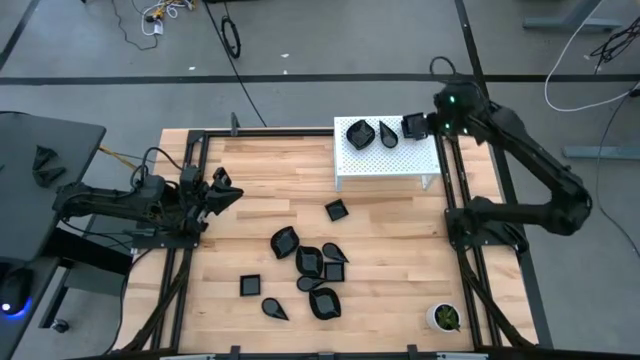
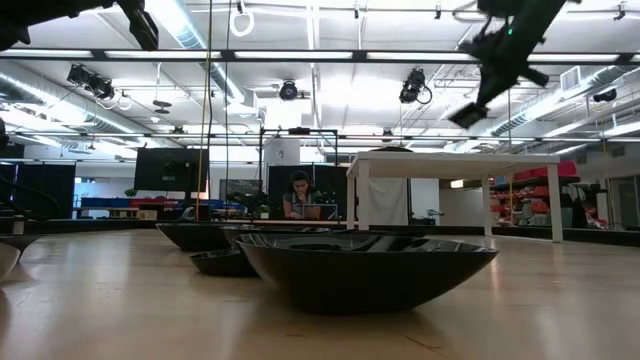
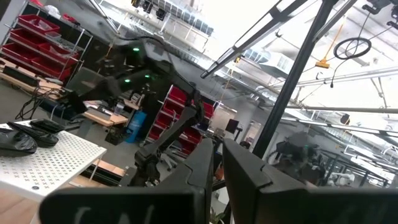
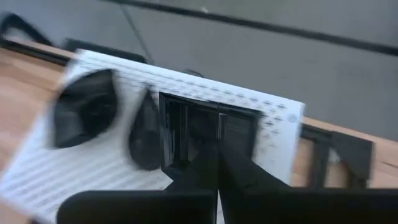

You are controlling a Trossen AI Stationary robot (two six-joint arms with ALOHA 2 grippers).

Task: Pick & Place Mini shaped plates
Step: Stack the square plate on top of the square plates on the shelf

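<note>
The right gripper (image 1: 418, 126) hovers over the far right corner of the white perforated raised shelf (image 1: 395, 160), its fingers closed on a glossy black square mini plate (image 4: 208, 140). In the right wrist view that plate is held by its near rim between the dark fingers, which hide its lower part; the picture is smeared, so its exact tilt is hard to make out.

Two more dishes lie on the shelf: a rounded black plate (image 1: 360, 133) and, just beside it, a black teardrop plate (image 1: 389, 135).

The left gripper (image 1: 222, 190) waits at the left edge of the pale wooden table (image 1: 400, 250), pointing inward. In the left wrist view its two fingers sit close together with only a thin gap, holding nothing.

The remaining black mini plates are scattered on the tabletop: one square (image 1: 337, 210) alone near the shelf, a tight overlapping cluster (image 1: 315, 262) at the middle, a square (image 1: 250, 285) and a teardrop (image 1: 274, 308) nearer the front edge. Within the cluster, individual shapes are hard to separate.

A small white cup with green contents (image 1: 444, 318) stands at the front right corner.

In the low view one black dish (image 2: 365, 270) fills the foreground and blocks most of the others. A person (image 2: 300, 195) sits far behind in the room, too small to make out.
</note>
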